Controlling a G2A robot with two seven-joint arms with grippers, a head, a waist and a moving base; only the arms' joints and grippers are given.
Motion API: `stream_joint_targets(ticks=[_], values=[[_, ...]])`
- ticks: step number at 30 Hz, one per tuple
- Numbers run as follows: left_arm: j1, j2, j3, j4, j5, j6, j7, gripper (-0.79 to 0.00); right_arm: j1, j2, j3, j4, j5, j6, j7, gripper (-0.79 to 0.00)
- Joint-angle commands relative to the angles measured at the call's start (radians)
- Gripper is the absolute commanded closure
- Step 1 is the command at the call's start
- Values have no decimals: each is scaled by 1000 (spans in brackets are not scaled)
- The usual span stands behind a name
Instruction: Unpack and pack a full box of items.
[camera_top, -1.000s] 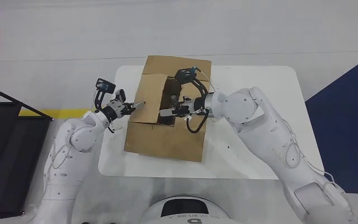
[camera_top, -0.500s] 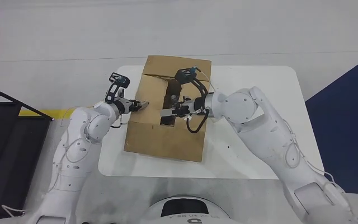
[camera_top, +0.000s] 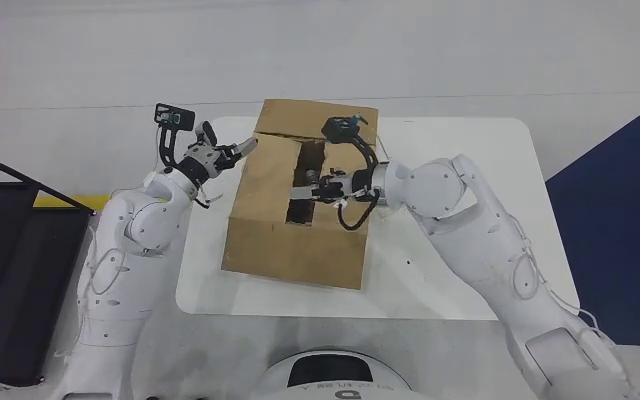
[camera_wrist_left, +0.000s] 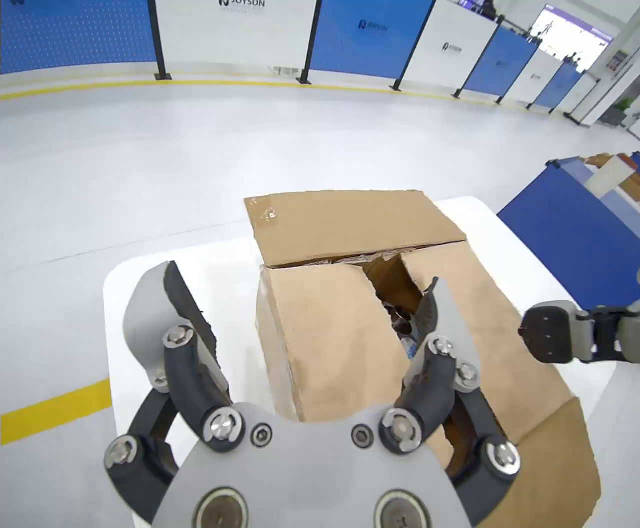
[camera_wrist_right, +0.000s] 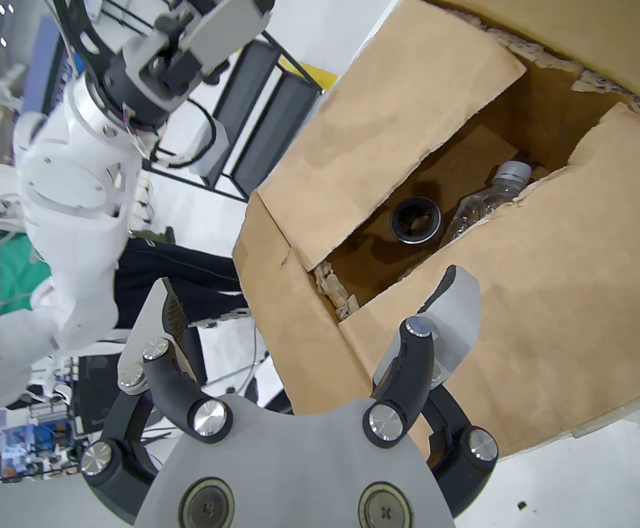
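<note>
We count one cardboard box (camera_top: 290, 245) just ahead of the right gripper (camera_wrist_right: 310, 290). Past that gripper's tips, inside the box, we see one clear plastic bottle (camera_wrist_right: 480, 205) and one dark round container (camera_wrist_right: 416, 220). One white table (camera_top: 400, 290). Two grippers, counting the left gripper (camera_wrist_left: 300, 300).

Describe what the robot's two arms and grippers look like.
Both the left arm and right arm have smooth white rounded shells. The left gripper and right gripper match: silver-grey base plate with round bolts, black links, curved grey jaws with black textured lining. Black cables loop at the wrists.
</note>
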Motion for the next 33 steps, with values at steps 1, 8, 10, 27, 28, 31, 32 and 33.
stream_joint_targets(ticks=[1,8,10,27,28,31,32,33], values=[[-5,1,1,16,-5,-9,2,-785,-21,1,91,87,169,-30,-142,-785],[-34,2,4,98,-81,-71,7,-785,-6,-5,173,293,280,-52,-333,-785],[-44,3,-4,130,-94,-75,9,-785,7,-15,160,328,308,-58,-394,-785],[-52,6,-16,171,-101,-76,22,-785,184,-99,4,664,345,-40,-590,-785],[-52,6,-16,171,-101,-76,22,-785,175,-98,16,661,369,-85,-580,-785],[-52,6,-16,171,-101,-76,22,-785,127,-92,58,635,437,-205,-542,-785],[-52,6,-16,171,-101,-76,22,-785,107,-89,74,622,459,-243,-521,-785],[-52,6,-16,171,-101,-76,22,-785,87,-85,90,606,480,-280,-494,-785]])
